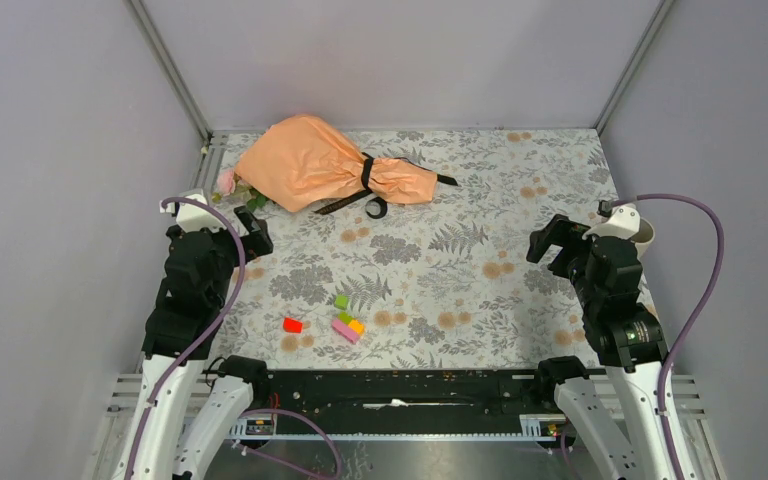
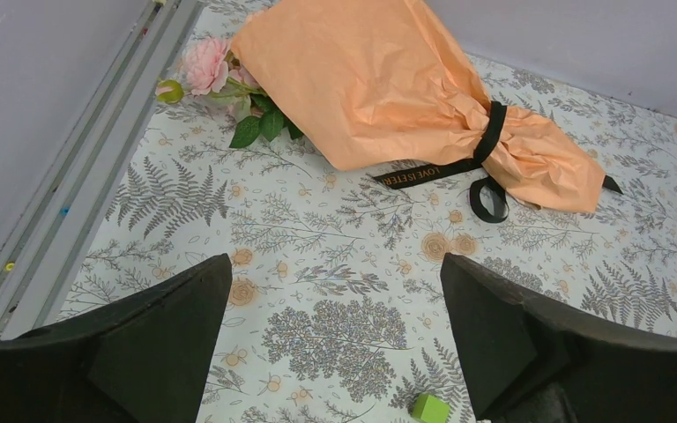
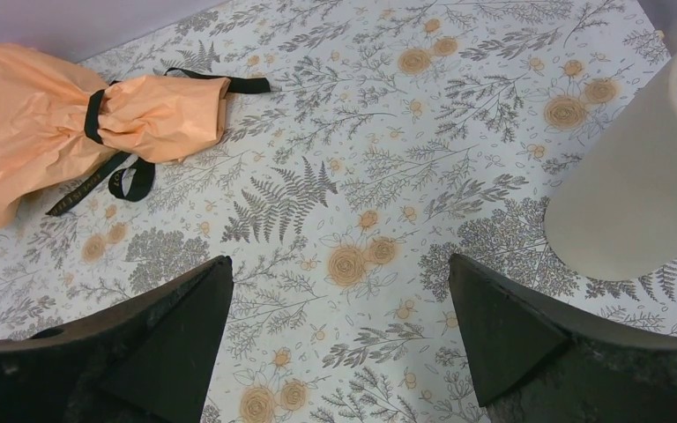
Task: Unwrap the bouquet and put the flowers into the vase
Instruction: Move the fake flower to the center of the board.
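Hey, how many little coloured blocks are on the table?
5, front middle of the table: red block leftmost; lone green block farther back; small green block, orange block and pink block clustered on the right. More could be hidden under the bouquet.

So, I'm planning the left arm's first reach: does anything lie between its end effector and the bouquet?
Nothing visible does. Only bare floral tablecloth lies between the open left end effector and the bouquet. The small coloured blocks sit nearer the arm bases, off that line.
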Robot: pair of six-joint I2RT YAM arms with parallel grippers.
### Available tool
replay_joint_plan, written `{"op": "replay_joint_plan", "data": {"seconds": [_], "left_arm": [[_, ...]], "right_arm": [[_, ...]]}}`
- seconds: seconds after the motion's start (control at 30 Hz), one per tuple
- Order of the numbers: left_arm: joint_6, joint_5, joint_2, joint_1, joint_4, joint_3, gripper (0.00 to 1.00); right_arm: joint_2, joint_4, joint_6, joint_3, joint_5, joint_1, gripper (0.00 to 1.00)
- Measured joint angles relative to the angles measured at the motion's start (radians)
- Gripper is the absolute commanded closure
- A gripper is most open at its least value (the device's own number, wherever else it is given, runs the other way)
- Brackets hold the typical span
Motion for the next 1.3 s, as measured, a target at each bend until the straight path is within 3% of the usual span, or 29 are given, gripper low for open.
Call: {"op": "replay_joint_plan", "data": {"seconds": [0.33, 0.5, 0.6, 0.8, 1.03, 1.3], "left_arm": [[-0.007, 0.000, 0.011, 0.002, -0.001, 0.000, 0.01], [-0.026, 0.000, 0.041, 0.002, -0.017, 0.000, 0.01], [-0.037, 0.000, 0.049, 0.002, -0.032, 0.000, 0.01], [-0.040, 0.002, 0.039, 0.002, -0.034, -0.004, 0.01], [-0.047, 0.032, 0.029, 0.003, -0.035, -0.015, 0.01], [-0.052, 0.046, 0.037, 0.015, -0.037, -0.023, 0.01]], "right_arm": [[0.006, 0.001, 0.003, 0.000, -0.012, 0.000, 0.02], [0.008, 0.029, -0.012, -0.008, -0.090, 0.000, 0.01], [0.043, 0.051, -0.035, -0.010, -0.177, 0.000, 0.09], [0.230, 0.100, -0.066, -0.009, -0.266, 0.042, 0.10], [0.508, 0.168, -0.094, 0.062, -0.245, 0.285, 0.13], [0.873, 0.330, -0.010, 0.223, -0.247, 0.307, 0.23]]}}
